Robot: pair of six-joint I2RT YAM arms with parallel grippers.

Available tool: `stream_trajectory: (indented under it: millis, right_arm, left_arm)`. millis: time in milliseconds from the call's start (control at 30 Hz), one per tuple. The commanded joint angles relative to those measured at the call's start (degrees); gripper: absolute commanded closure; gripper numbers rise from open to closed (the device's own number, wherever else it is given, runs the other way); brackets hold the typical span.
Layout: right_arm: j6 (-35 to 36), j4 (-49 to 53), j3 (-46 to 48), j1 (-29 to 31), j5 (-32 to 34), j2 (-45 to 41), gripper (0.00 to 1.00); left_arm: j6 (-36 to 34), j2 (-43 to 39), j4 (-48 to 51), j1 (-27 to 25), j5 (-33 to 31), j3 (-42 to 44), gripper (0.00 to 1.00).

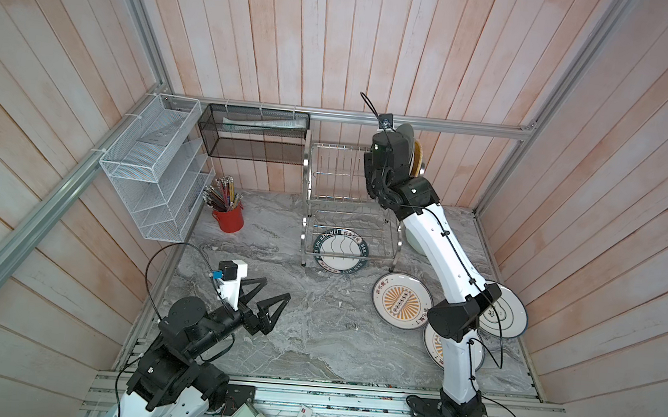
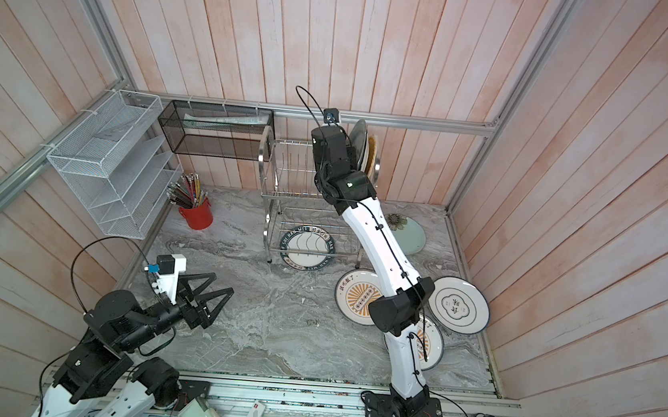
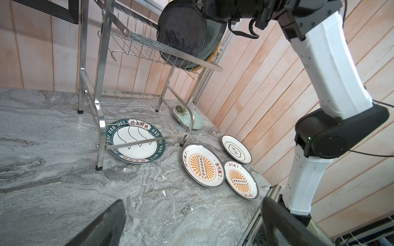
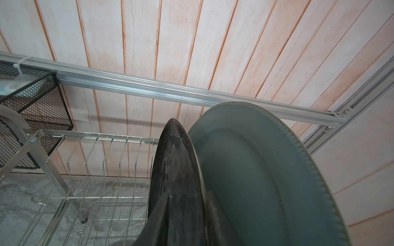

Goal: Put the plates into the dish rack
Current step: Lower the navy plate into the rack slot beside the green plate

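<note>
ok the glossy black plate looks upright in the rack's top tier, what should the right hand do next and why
Probably open the right hand fully and lift it straight up. The glossy black round plate stands on edge among the prongs of the steel wire dish rack, beside the grey-teal plate, so it seems seated. Whether the hand grips it is hidden, so go slowly.

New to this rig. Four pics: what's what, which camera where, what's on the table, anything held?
Two robot arms, each ending in a two-finger gripper. Both top views look down from one overhead camera pair; the wrist views ride on the arms. The left gripper hovers open and empty over the table. The right gripper is up at the dish rack, by the black plate standing beside the grey-teal plate; whether it grips cannot be told. Five plates lie on the table, one under the rack.
</note>
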State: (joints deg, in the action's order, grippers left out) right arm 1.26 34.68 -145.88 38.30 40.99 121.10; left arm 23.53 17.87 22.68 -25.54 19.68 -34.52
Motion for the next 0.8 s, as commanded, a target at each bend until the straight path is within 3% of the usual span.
stream_trajectory:
  millis: [0, 500, 767]
  right_arm:
    - [-1.0, -0.8, -1.3, 0.3, -1.6, 0.3, 0.67]
    - [-5.4, 1.8, -0.8, 0.2, -4.2, -1.6, 0.63]
    - [-5.2, 2.5, 0.1, 0.1, -1.4, -0.9, 0.64]
  left_arm:
    - [-0.8, -0.8, -1.0, 0.2, 0.6, 0.7, 0.0]
    - [-0.9, -1.1, -1.0, 0.1, 0.8, 0.7, 0.0]
    - [-0.9, -1.7, -1.0, 0.2, 0.7, 0.7, 0.0]
